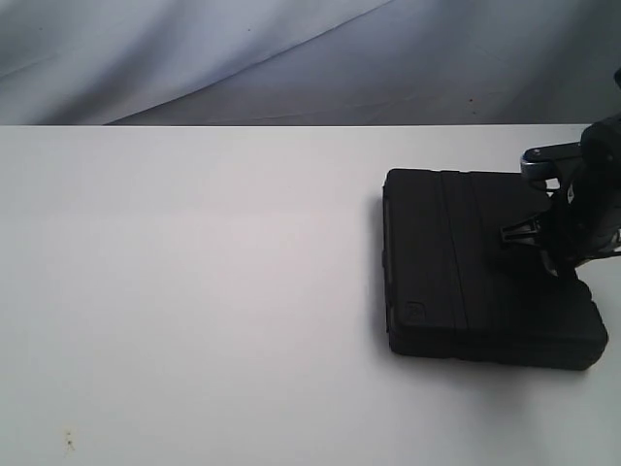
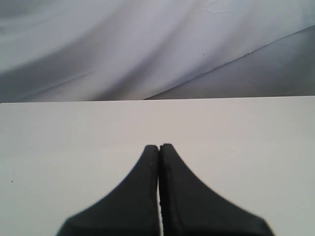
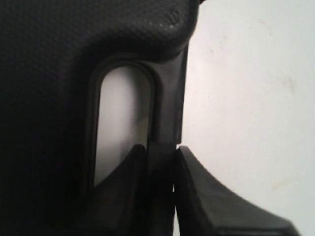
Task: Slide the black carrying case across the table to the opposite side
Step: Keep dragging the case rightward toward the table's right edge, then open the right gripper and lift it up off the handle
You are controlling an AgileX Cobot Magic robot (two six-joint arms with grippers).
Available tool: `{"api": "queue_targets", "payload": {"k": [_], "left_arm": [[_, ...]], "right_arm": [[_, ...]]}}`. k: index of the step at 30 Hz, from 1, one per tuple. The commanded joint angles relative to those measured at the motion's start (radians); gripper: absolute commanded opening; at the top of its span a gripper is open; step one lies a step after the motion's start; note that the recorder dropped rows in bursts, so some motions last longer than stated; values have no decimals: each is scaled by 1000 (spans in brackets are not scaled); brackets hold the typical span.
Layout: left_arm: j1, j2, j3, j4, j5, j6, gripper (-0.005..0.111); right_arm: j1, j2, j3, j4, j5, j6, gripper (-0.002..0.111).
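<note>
The black case (image 1: 466, 262) lies flat on the white table (image 1: 194, 291), over at the right side in the exterior view. My right gripper (image 1: 555, 233) comes down at the case's right edge. In the right wrist view the case (image 3: 49, 73) fills most of the picture and my right gripper (image 3: 161, 147) is shut on the handle bar (image 3: 170, 103) beside the handle slot, one finger inside the slot and one outside. My left gripper (image 2: 159, 146) hangs over bare table, shut with nothing between its fingers; it does not show in the exterior view.
A grey-white cloth backdrop (image 1: 291, 58) hangs behind the table's far edge. Tiny dark specks (image 1: 68, 442) mark the table near the front left. Faint smudges (image 3: 285, 83) show on the table beside the case.
</note>
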State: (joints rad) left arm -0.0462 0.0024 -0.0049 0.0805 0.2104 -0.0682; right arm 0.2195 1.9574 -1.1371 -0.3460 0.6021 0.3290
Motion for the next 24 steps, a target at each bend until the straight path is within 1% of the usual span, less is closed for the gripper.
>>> {"api": "queue_targets", "payload": {"k": [1, 19, 21, 22, 23, 24], "left_arm": [[1, -2, 5, 3, -8, -5, 0], [1, -2, 5, 3, -8, -5, 0], [1, -2, 5, 3, -8, -5, 0], [1, -2, 5, 3, -8, -5, 0], [1, -2, 5, 3, -8, -5, 0], [1, -2, 5, 3, -8, -5, 0]], "right_arm": [[1, -10, 3, 19, -21, -58, 0], [1, -10, 3, 40, -21, -49, 0], [1, -10, 3, 40, -21, -30, 4], [1, -10, 3, 40, -21, -26, 12], [1, -10, 3, 40, -21, -17, 17], [1, -10, 3, 35, -21, -7, 26]]}}
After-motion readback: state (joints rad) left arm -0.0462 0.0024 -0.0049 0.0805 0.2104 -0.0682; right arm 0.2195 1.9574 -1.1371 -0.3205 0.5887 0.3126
